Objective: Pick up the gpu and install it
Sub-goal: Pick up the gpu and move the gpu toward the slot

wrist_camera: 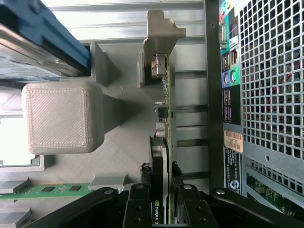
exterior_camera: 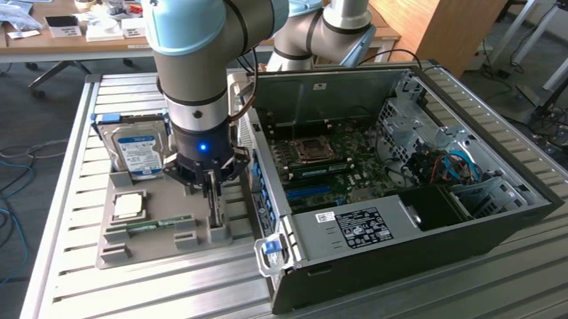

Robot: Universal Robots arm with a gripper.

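The arm's wrist (exterior_camera: 197, 149) hid most of what we came to see: in the exterior view the gpu (wrist_camera: 159, 152) showed as little more than a thin dark edge below the gripper (exterior_camera: 211, 199). It stood on edge in a slot of the grey fixture tray (exterior_camera: 146, 249), on the side nearest the open computer case (exterior_camera: 523, 199). From the wrist view we saw the fingers (wrist_camera: 140, 199) drawn in against both faces of the card, gripping it where it sat. Its pale bracket (wrist_camera: 159, 33) stood at the far end, while the near end was lost behind the fingers. The tray also held a blue-labelled hard drive (exterior_camera: 138, 149) propped upright, a square silver chip (exterior_camera: 129, 206) and a green memory stick (exterior_camera: 151, 224) standing on edge. Inside the case we made out the motherboard (exterior_camera: 337, 166) and a labelled power supply (exterior_camera: 350, 226). A ribbed grey block (wrist_camera: 59, 116) loomed by the lens; we could not tell what it was.
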